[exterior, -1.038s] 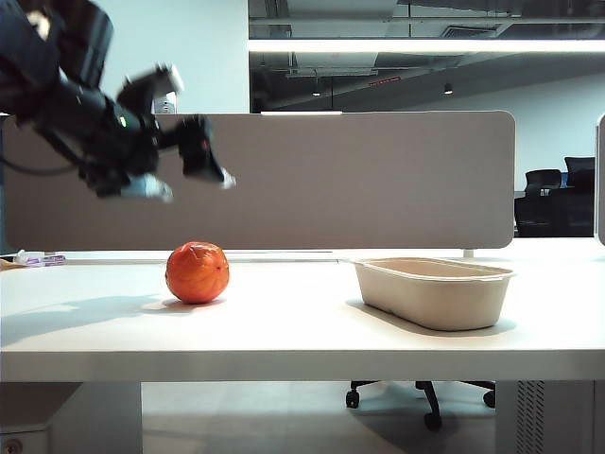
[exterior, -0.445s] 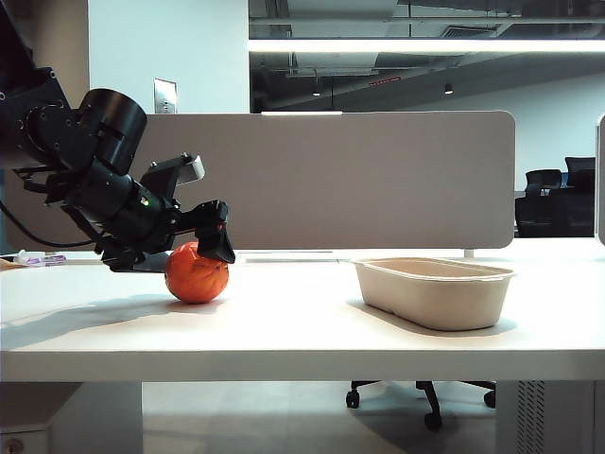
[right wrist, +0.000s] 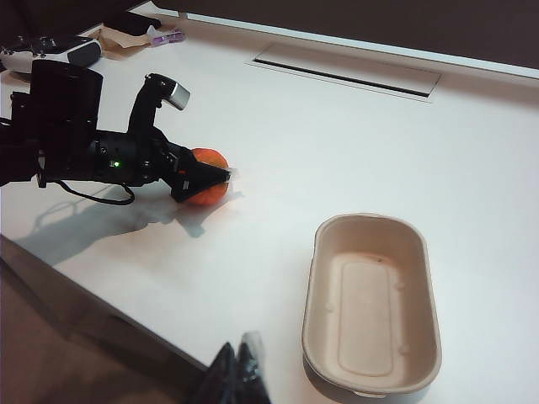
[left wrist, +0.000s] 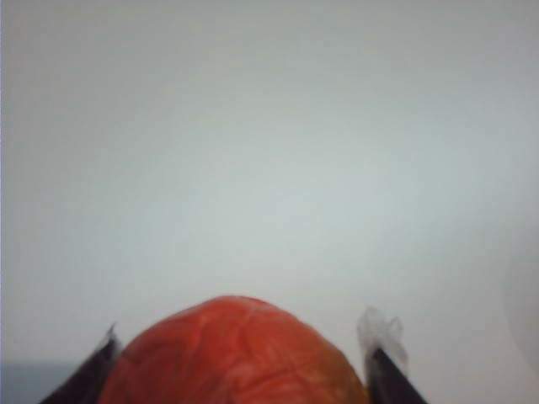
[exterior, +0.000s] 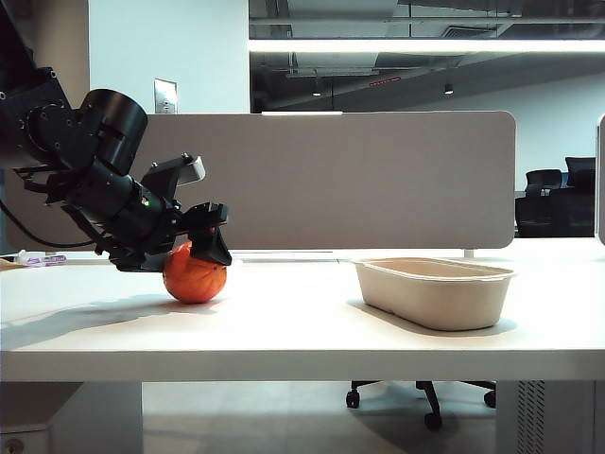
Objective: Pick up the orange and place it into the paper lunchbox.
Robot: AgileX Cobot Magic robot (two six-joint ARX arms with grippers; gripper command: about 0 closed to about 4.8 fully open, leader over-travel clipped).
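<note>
Left hand (exterior: 210, 241) dropped from above onto the wrinkled reddish-orange round orange (exterior: 195, 276), fingers now narrowing around it, grip unconfirmed. Not lifted; beige moulded-pulp paper lunchbox (exterior: 434, 293) well beyond it, empty. Right hand (right wrist: 235, 368) narrow, parked off the counter (exterior: 302, 331) edge.

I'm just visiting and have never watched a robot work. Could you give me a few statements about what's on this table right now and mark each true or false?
1. The orange sits on the table. True.
2. The orange is inside the paper lunchbox. False: the lunchbox is empty, and the orange lies apart from it.
3. The left gripper is down at the orange, a finger on either side. True.
4. The right gripper carries the orange. False: it hangs near the lunchbox, fingers together, holding nothing.
5. The lunchbox is tipped over. False: it stands upright.
</note>
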